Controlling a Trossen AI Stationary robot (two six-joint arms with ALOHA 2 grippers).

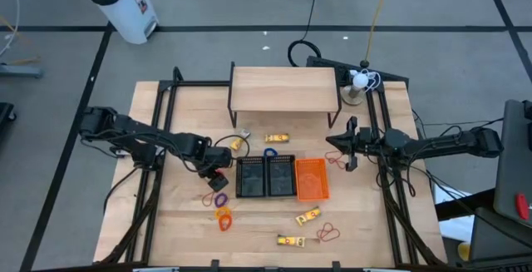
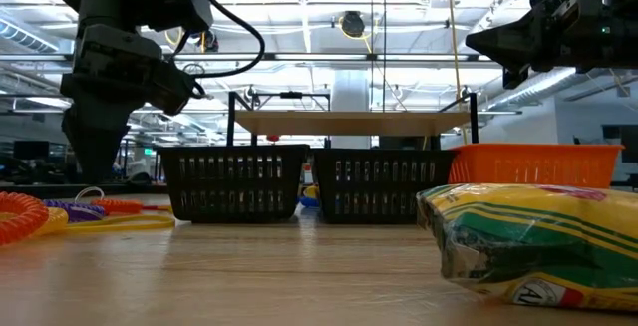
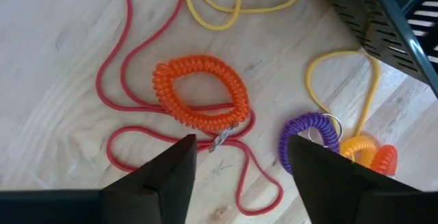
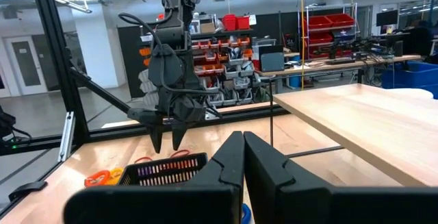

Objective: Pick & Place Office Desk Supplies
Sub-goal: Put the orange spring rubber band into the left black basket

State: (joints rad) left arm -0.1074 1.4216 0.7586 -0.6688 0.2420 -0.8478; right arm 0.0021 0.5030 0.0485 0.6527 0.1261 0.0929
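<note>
Hovering with fingers apart, the left claw (image 3: 239, 166) hangs just above the orange coil loop (image 3: 200, 92); the right claw (image 4: 243, 157) is pressed together beside the orange basket (image 1: 311, 179).

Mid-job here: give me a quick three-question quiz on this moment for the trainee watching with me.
1. True or false: the left gripper hangs open above the orange coiled plastic loop on the wooden table.
2. Which bin is rightmost in the row? A) orange plastic mesh basket B) black wire mesh basket C) a white bucket
3. Fill in: the right gripper is ____ and holds nothing.

Key: 1 true; 2 A; 3 shut.
</note>
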